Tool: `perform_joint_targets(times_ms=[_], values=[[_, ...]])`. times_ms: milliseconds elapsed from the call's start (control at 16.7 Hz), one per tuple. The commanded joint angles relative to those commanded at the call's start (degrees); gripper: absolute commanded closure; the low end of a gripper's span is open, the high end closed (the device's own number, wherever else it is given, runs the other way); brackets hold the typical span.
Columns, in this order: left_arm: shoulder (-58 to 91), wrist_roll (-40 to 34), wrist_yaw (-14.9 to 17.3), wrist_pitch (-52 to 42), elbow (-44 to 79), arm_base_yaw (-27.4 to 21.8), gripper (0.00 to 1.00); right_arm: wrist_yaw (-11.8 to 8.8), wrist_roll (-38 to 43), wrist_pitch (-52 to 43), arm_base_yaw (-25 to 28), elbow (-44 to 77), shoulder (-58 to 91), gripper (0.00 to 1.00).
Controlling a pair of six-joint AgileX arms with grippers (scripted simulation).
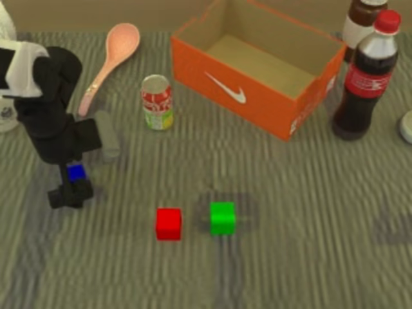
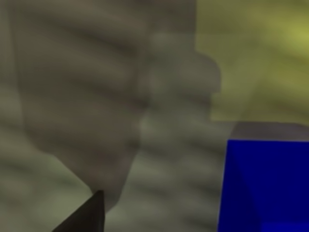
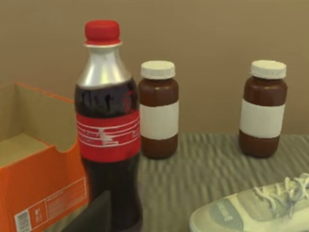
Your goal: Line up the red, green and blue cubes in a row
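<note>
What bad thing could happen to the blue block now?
1. The left gripper is down around the blue cube, and much of the cube is hidden under the arm. If the grip is off-centre, the cube might slip or twist.
2. The red cube and green cube already sit side by side. Bringing the blue one in carelessly could bump the red cube and spoil the row.

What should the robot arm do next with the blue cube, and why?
Probably carry the blue cube toward the row. The left gripper is on it at the table's left, while the red cube and green cube already sit side by side in the middle. Whether the fingers have closed on it cannot be told.
</note>
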Motion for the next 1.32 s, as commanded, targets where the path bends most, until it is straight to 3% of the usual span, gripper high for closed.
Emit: perform_joint_targets(times_ms=[240, 1020, 1320], values=[[0.15, 0.01, 0.00, 0.28, -0.16, 0.01, 0.00, 0.00, 0.00, 0.00, 0.00, 0.00, 0.00, 0.00], [0.15, 0.01, 0.00, 0.28, -0.16, 0.01, 0.98, 0.00, 0.00, 0.00, 0.00, 0.00, 0.00, 0.00], [0.15, 0.01, 0.00, 0.28, -0.16, 0.01, 1.00, 0.00, 0.00, 0.00, 0.00, 0.00, 0.00, 0.00]])
